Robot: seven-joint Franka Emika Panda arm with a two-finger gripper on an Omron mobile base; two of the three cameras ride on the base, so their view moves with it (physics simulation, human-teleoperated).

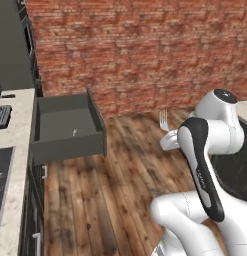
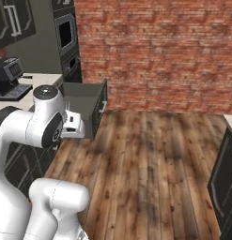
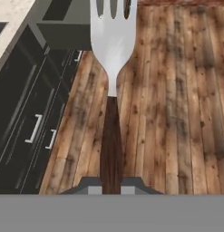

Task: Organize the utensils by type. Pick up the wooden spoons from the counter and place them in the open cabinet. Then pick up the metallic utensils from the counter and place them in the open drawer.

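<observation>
From the left base view, the drawer [image 1: 69, 129] stands pulled out from the dark cabinet fronts, and a small pale sliver, perhaps one of the metallic utensils though too small to tell, already lies on its flat bottom; the silver tines of the fork [image 1: 164, 120] poke up just behind the white arm, well apart from the drawer and over the wooden floor [image 1: 120, 190], so my judgement is that the task is in its last stretch, with this fork being carried and not yet dropped in. The beige speckled desk [image 1: 15, 135] runs along the left edge with a dark stovetop [image 1: 1, 116] on it, and no utensils show on the stretch that is visible. From the right base view, the same drawer [image 2: 84, 110] juts out beside the arm's white wrist, a coffee machine [image 2: 9, 77] sits on the desk at the left, a built-in oven [image 2: 66, 33] stands in the tall dark unit, and a red brick wall [image 2: 155, 51] closes the room at the back; the wall cabinet and the wooden spoons cannot be judged from here. From the hand view, the hand [image 3: 111, 185] is nearly closed, pinching the dark brown handle of the fork [image 3: 112, 50], whose broad silver head points away along the floor planks toward the drawer's grey corner [image 3: 63, 31], with the dark lower cabinet fronts [image 3: 27, 113] to one side.
</observation>
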